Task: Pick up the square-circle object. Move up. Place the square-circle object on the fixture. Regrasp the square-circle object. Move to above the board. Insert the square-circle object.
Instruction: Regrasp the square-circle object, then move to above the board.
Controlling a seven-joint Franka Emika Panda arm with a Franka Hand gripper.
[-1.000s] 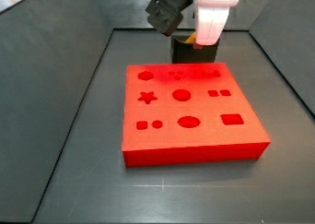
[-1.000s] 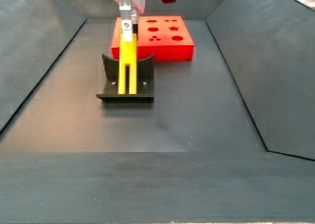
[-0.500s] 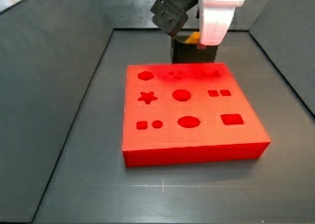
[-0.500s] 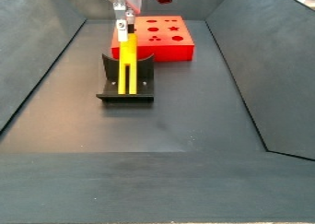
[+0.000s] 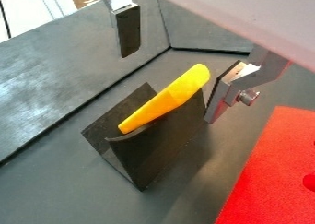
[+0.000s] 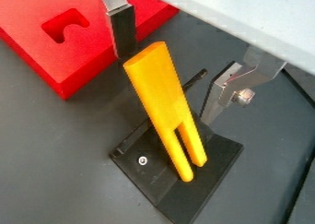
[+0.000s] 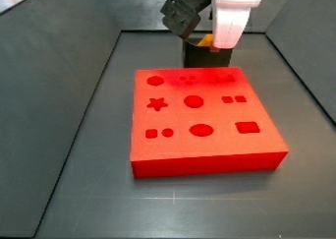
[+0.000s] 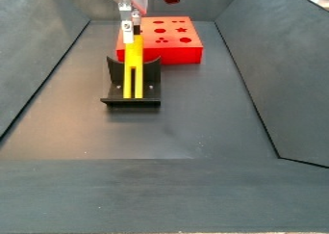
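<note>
1. This is a robotics lab test cell: a matte dark grey floor (image 8: pixel 193 122) boxed in by sloping grey walls (image 8: pixel 264 55).
2. A big flat red board with shaped cutouts (image 7: pixel 203 120) and a dark L-shaped fixture (image 8: pixel 133 91) sit inside.
3. The arm's silver two-finger gripper (image 6: pixel 172 66) hangs spread above that fixture.

In a side view the hand (image 7: pixel 199 38) hides a top corner of the fixture (image 7: pixel 199 56); only a yellow edge of the peg can be seen there.
</note>
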